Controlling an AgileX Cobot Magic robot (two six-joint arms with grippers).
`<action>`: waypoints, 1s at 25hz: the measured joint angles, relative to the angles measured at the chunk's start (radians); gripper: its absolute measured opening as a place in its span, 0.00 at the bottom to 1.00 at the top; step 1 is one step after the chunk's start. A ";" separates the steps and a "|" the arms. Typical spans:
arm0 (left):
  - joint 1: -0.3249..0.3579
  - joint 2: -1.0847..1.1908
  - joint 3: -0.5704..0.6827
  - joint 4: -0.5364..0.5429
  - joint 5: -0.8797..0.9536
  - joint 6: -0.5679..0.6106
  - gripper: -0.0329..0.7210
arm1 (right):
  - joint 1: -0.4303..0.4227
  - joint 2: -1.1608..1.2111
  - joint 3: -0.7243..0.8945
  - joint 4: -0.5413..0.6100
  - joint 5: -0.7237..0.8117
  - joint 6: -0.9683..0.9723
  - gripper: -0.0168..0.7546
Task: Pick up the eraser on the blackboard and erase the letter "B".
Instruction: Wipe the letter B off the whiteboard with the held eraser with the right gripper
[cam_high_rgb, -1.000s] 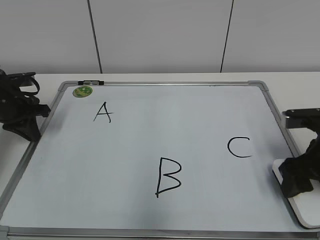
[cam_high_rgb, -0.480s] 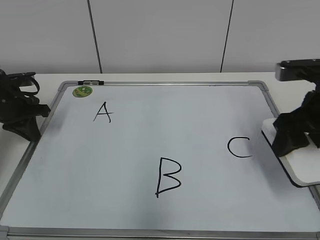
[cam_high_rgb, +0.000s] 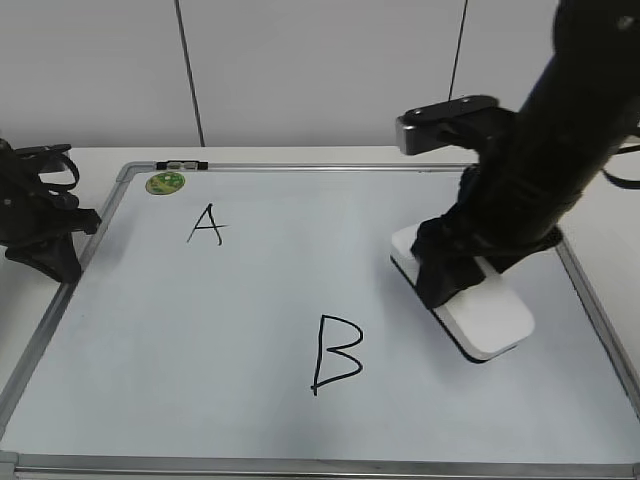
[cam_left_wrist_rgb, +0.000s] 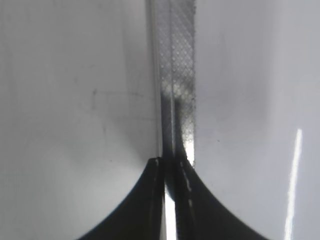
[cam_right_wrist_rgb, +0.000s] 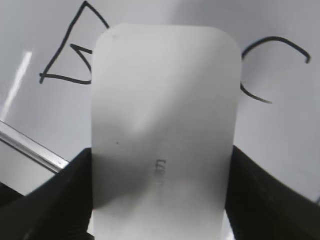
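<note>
Held in the right hand (cam_high_rgb: 455, 275): one eraser (cam_high_rgb: 480, 315), white top up, clamped across its short sides by dark fingers (cam_right_wrist_rgb: 265, 200) closed against both long edges, as seen in the right wrist view. Positioned right of centre in the exterior view, over the blackboard (cam_high_rgb: 300, 300), long axis running from upper left to lower right of the frame; whether touching the board surface or hovering just above it cannot be told. Down and to the left of the eraser lies the letter "B" (cam_high_rgb: 337, 368), near the bottom centre of the frame, apart from the eraser and still whole. Judged as the deciding relation: a sweep toward lower left needed, with the eraser's long side roughly facing the letter. In the right wrist view the eraser covers the middle of the frame, with the letter "C" (cam_right_wrist_rgb: 280, 55) showing at its upper right. Far left of the exterior view: left hand (cam_high_rgb: 45, 225), parked at the board's frame, well apart from the letter, so the right arm clearly nearer; fingers pressed together with nothing between them in the left wrist view. Counted: one eraser, one blackboard, three letters including the letter "A" (cam_high_rgb: 205, 225), one round green magnet (cam_high_rgb: 165, 183) at upper left, one white bench (cam_high_rgb: 90, 158).
</note>
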 joint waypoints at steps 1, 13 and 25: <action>0.000 0.000 0.000 0.000 0.000 0.000 0.06 | 0.019 0.027 -0.012 0.000 0.000 0.000 0.73; 0.000 0.000 0.000 0.000 0.002 0.000 0.06 | 0.068 0.331 -0.154 -0.010 -0.042 -0.014 0.73; 0.000 0.000 0.000 0.000 0.004 0.000 0.06 | 0.070 0.423 -0.230 -0.018 -0.076 -0.015 0.73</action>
